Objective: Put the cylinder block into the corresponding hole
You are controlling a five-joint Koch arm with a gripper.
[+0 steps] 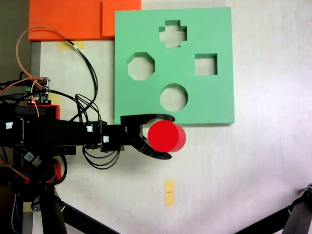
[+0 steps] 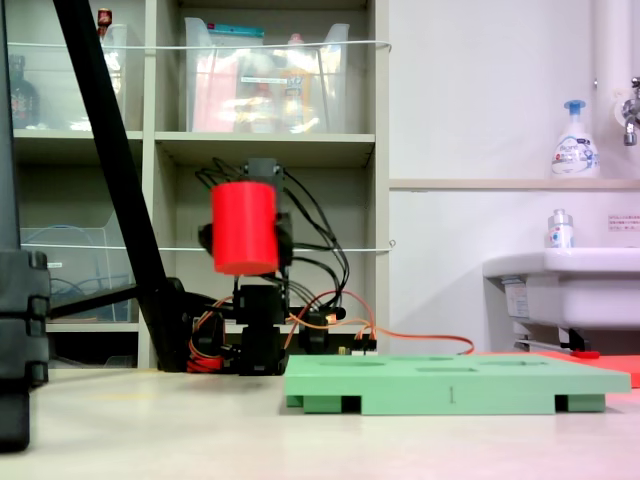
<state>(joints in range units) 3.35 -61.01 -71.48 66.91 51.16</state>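
From the left of the top-down fixed view, the black arm (image 1: 44,131) reaches across the pale surface (image 1: 253,161); its claw (image 1: 170,136) is clamped around the red cylinder block (image 1: 166,136), one jaw curving above it and one below; the block sits just short of the near edge of the green foam board (image 1: 219,29). In the low side-on fixed view the cylinder block (image 2: 243,227) hangs well clear of the surface (image 2: 150,430), upright, with the foam board (image 2: 455,385) lying flat further right. So the pick-up looks done and the lift too; what is left, I'd judge, is carrying the block over the board, lining it up and lowering it in. The circular hole (image 1: 174,97) lies close by on the board, just beyond the block and a touch to its right; the octagonal cutout (image 1: 141,67) is to its upper left, the cross-shaped cutout (image 1: 172,33) at the top, the square cutout (image 1: 205,64) further right; all four stand empty.
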